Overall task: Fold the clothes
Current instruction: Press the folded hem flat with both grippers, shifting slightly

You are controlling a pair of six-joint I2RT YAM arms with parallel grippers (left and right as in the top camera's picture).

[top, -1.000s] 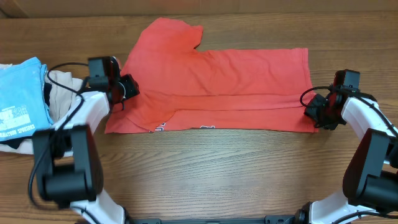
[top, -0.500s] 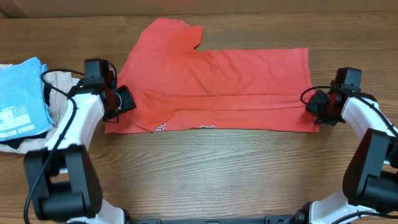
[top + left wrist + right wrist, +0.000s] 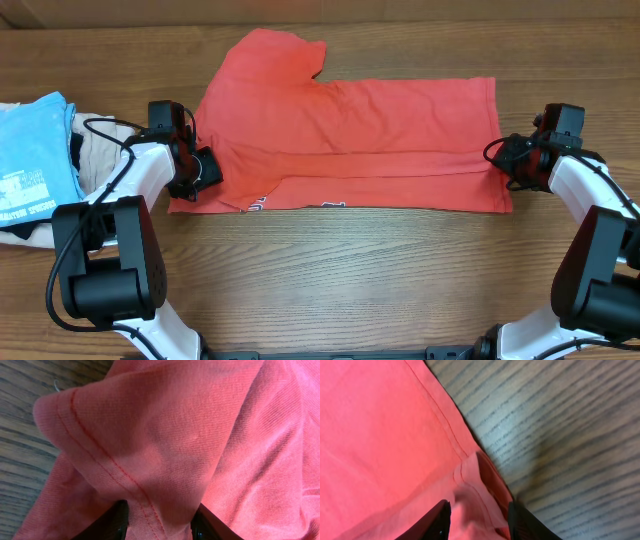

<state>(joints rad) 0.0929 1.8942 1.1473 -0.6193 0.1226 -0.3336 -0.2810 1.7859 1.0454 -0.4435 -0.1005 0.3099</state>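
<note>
The coral-red T-shirt [image 3: 350, 130] lies flat on the wooden table, its lower part folded up so that white lettering [image 3: 255, 203] peeks out at the front edge. My left gripper [image 3: 203, 172] is at the shirt's left edge. In the left wrist view its jaws [image 3: 160, 522] are part open around a raised fold of hemmed red cloth [image 3: 200, 435]. My right gripper [image 3: 510, 162] is at the shirt's right edge. In the right wrist view its jaws [image 3: 479, 520] are part open around a puckered bit of the red hem [image 3: 380, 435].
A light blue printed tee [image 3: 30, 160] lies on a beige garment [image 3: 100, 140] at the far left, close to my left arm. Bare wooden table [image 3: 350, 280] lies in front of the shirt.
My left gripper moved toward the front along the shirt's left edge and onto the cloth. My right gripper moved slightly toward the back along the right edge.
</note>
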